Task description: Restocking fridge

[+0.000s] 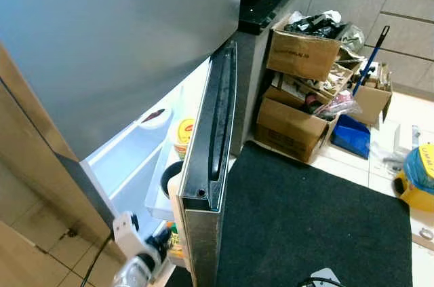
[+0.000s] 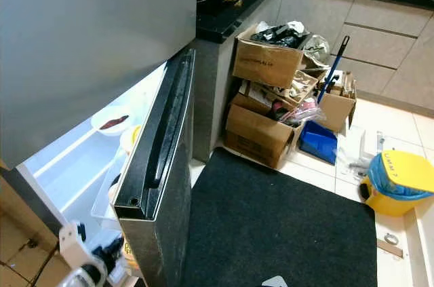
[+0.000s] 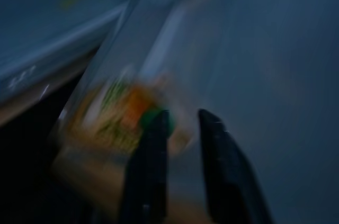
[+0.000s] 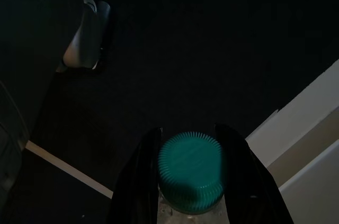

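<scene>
Nearest the head camera stands the open fridge door (image 1: 207,165), edge-on, its black top rim running away toward the bench (image 1: 264,9). Low beside its inner face, the left arm reaches in toward the door shelf (image 1: 159,195). The left wrist view, blurred and dim, shows what the head views hide: the left pincer (image 3: 180,121) with its fingers slightly apart, pointing at a green-capped carton (image 3: 130,115) with orange print, without closing on it. The right wrist view looks down over the black mat (image 4: 185,49) and shows the right pincer (image 4: 192,134) clamped on either side of a bottle's ribbed green cap (image 4: 192,171). Inside the lit fridge sit a small white dish (image 1: 154,117) and a yellow-lidded tub (image 1: 184,131). Past the door, cardboard boxes (image 1: 302,53) are stacked against the bench, with a long-handled blue dustpan leaning among them and a yellow bucket (image 2: 400,182) on the tiles at the mat's far corner.
</scene>
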You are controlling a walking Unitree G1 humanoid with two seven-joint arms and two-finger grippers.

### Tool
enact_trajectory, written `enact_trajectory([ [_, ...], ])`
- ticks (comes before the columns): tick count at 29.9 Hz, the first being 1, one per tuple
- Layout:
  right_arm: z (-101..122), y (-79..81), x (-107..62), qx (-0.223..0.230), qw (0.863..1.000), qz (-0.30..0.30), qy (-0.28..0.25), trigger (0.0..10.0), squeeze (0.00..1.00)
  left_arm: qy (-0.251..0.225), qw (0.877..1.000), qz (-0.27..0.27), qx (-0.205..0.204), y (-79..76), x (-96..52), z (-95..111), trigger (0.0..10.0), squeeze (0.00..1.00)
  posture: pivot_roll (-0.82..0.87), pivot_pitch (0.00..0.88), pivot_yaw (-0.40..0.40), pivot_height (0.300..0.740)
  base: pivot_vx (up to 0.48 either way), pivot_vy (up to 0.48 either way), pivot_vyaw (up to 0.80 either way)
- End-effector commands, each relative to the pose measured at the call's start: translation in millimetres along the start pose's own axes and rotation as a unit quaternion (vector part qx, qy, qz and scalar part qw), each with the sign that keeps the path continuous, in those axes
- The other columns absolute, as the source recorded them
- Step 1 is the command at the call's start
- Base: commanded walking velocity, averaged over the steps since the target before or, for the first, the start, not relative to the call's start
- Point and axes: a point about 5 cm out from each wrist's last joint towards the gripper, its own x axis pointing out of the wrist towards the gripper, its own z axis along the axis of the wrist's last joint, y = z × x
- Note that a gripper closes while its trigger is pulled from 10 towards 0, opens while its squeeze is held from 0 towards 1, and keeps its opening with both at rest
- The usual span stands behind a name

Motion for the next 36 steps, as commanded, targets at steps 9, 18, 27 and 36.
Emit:
enact_trajectory([
  [9,-1.7,-1.8,-0.3,0.002,1.0,-0.003,0.003,10.0,0.0,-0.043,0.999,-0.001,0.001,-13.9,9.5,8.8,10.0,0.0,-0.07,0.0,-0.043,0.74,0.0,0.0,0.0],
  [18,-2.2,-2.0,-0.4,-0.001,1.0,-0.003,0.003,10.0,0.0,-0.015,0.998,0.06,0.032,-3.5,6.4,4.4,10.0,0.0,-0.07,0.0,-0.041,0.74,0.0,0.0,0.0],
  [27,-2.4,-2.0,-0.4,-0.003,1.0,-0.002,0.004,10.0,0.0,0.129,0.98,0.098,0.116,10.9,-9.1,-37.9,10.0,0.0,-0.07,0.0,-0.04,0.74,0.0,0.0,0.0],
  [36,-2.2,-2.3,-0.4,-0.002,1.0,-0.003,0.004,10.0,0.0,0.066,0.983,0.152,0.078,24.8,-12.7,-17.8,10.0,0.0,-0.07,0.0,-0.04,0.74,0.0,0.0,0.0],
])
